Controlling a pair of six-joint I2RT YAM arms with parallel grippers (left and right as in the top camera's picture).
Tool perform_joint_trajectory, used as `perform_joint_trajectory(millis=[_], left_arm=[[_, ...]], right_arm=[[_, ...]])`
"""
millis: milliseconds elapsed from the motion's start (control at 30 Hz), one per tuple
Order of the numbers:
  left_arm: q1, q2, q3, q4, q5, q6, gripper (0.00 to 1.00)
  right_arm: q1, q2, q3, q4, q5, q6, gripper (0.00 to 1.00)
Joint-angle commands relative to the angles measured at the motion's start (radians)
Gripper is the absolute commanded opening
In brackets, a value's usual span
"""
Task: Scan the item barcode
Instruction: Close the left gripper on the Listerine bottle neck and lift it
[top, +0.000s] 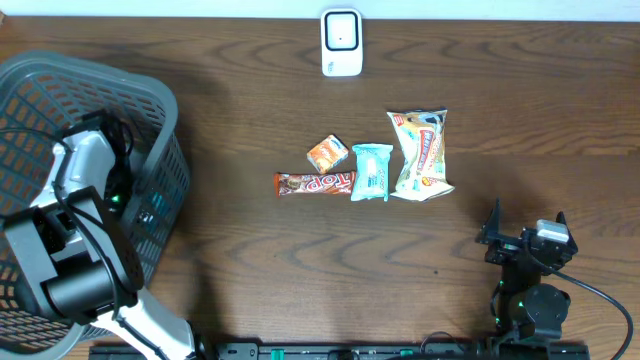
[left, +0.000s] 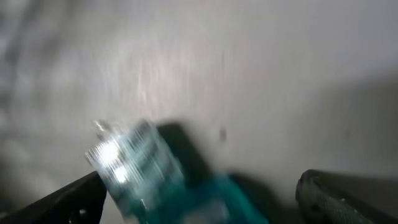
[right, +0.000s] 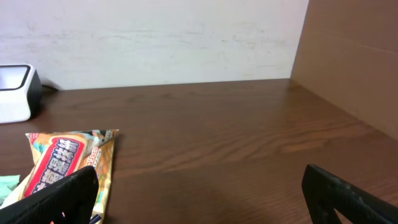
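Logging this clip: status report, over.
Left gripper open over basket, blurred teal packet below. Right gripper open, parked. Four snacks mid-table, nothing blocking scanner.

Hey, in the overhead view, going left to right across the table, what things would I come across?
Grey basket → chocolate bar → small orange snack → teal packet → large snack bag.

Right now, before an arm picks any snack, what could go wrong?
The teal packet lies tight between the large bag and the chocolate bar, so the wide-open right fingers might catch two. The left arm hangs over the basket and its wrist view is blurred, so judging a grasp there is hard.
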Motion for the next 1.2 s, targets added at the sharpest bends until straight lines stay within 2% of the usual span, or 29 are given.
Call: perform_joint_trajectory(millis=[0,133,233,400,633,900,1100,1167], left_arm=[[0.08,0.021,-0.015,0.012,-0.111,-0.001,0.98],[0.153,0.019,-0.01,0.014,-0.11,0.001,0.98],[0.203,0.015,0.013,0.013,-0.097,0.072,0.98],[0.262,-0.012,0.053,0.013,0.064,0.212,0.98],[0.243,-0.109,0.054,-0.027,0.184,0.229,0.98],[0.14,-0.18,0.046,-0.114,0.317,0.005,0.98],[0.034,-0.177,-0.027,-0.046,0.309,-0.192,0.98],[0.007,-0.177,-0.057,0.025,0.309,-0.208,0.98]], right_arm=[[-0.002,-0.004,-0.003,-0.001,-0.001,-0.015,0.99],[-0.002,-0.004,-0.003,-0.001,-0.001,-0.015,0.99],[-0.002,-0.004,-0.003,-0.001,-0.001,-0.016,0.99],[-0.002,-0.004,-0.003,-0.001,-0.001,-0.016,0.99],[-0.002,-0.004,-0.003,-0.001,-0.001,-0.015,0.99],[-0.002,-0.004,-0.003,-0.001,-0.001,-0.016,0.99],[-0.002,-0.004,-0.003,-0.001,-0.001,-0.015,0.99],[-0.002,-0.004,-0.003,-0.001,-0.001,-0.015,0.99]])
